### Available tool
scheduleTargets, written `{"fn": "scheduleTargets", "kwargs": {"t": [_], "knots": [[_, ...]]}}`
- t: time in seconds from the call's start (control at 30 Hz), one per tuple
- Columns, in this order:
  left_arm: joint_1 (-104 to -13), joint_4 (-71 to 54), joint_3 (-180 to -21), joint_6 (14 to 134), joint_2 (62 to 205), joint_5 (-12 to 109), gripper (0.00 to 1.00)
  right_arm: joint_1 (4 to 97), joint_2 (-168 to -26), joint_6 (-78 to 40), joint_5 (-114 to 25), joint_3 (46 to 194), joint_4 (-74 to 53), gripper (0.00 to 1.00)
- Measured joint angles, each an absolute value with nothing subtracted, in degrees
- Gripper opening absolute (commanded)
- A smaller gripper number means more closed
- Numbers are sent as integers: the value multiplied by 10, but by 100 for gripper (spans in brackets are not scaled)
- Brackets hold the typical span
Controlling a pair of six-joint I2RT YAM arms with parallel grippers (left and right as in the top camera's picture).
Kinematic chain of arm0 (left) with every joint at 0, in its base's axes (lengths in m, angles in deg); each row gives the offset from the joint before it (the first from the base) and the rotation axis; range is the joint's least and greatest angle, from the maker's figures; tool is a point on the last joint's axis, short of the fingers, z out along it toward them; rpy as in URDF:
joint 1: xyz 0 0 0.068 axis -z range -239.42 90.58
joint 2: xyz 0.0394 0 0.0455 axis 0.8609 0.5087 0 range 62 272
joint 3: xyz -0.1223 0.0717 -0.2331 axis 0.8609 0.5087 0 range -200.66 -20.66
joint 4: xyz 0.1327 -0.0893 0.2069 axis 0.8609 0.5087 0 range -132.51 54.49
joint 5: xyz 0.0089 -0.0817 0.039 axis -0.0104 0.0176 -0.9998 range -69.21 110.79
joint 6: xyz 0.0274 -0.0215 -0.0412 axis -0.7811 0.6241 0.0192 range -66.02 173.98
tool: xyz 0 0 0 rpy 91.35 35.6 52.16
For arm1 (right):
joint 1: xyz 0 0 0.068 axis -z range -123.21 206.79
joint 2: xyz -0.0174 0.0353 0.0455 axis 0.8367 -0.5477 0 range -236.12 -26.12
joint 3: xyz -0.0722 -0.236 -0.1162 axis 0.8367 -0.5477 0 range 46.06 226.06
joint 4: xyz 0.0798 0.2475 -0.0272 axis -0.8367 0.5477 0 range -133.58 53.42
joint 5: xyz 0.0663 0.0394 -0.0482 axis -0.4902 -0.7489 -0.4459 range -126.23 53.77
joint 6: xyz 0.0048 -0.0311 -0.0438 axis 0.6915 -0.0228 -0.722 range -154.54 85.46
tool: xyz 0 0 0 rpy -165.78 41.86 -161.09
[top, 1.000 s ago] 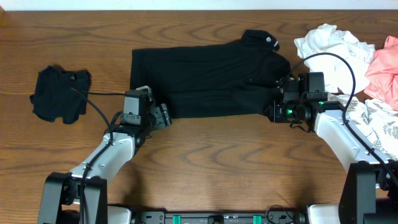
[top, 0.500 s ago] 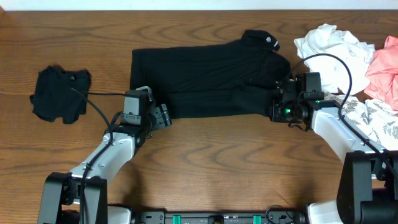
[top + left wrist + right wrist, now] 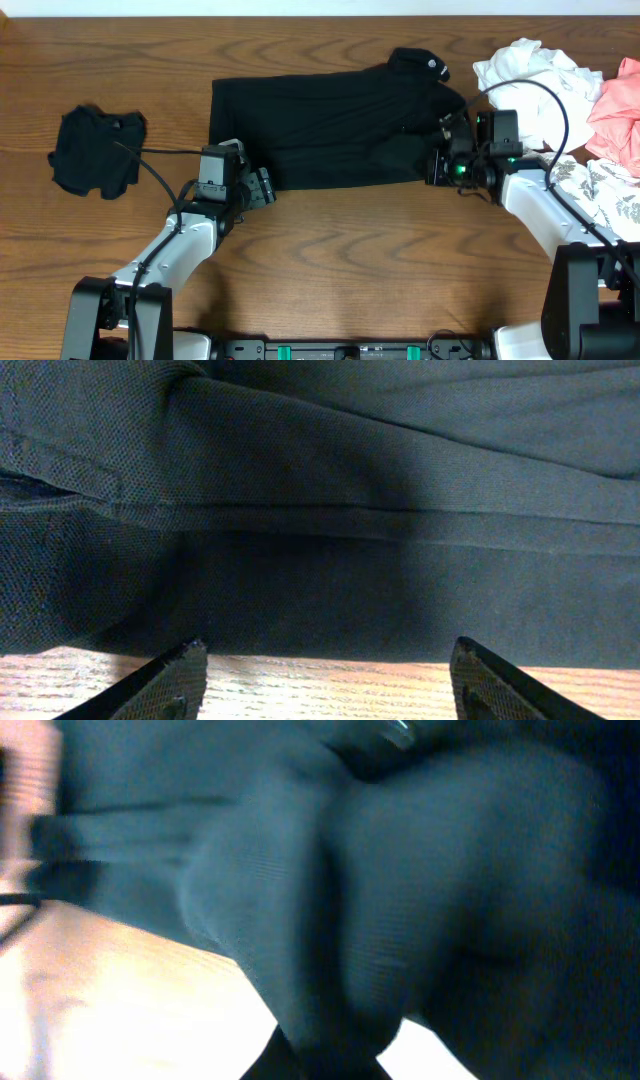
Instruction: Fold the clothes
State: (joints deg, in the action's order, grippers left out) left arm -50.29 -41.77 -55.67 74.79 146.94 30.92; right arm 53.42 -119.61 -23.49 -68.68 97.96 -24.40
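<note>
The black top (image 3: 330, 510) before my left pincer (image 3: 325, 678) is a matt knitted cloth with a fine pebbled weave and stitched seams, and the pincer's fingers (image 3: 170, 685) look like dull black plastic. The surface (image 3: 350, 260) is smooth wood with a strong brown grain and a soft sheen. The smaller black bundle (image 3: 95, 150) is matt cloth too, as are the white garment (image 3: 525, 65), the coral-pink one (image 3: 618, 110) and the leaf-print one (image 3: 605, 192), all soft and crumpled.

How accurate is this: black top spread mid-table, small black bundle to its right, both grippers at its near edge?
One error: overhead shows the bundle left of the top. Both the left gripper and right gripper are at its near edge.
</note>
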Motion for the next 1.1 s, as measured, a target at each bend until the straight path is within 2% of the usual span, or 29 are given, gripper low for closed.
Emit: {"fn": "scheduleTargets", "kwargs": {"t": [0.3,0.5,0.77,1.1], "knots": [[-503,-417,-557,747,1469,309,78,534,-1196,-234,-746,1033,-283,2],[-503,-417,-557,747,1469,309,78,534,-1196,-216,-694,1033,-317,5],[-503,-415,-557,747,1469,309,78,534,-1197,-192,-610,1033,-351,21],[-503,-410,-557,747,1469,309,78,534,-1271,-160,-570,1035,-352,17]]}}
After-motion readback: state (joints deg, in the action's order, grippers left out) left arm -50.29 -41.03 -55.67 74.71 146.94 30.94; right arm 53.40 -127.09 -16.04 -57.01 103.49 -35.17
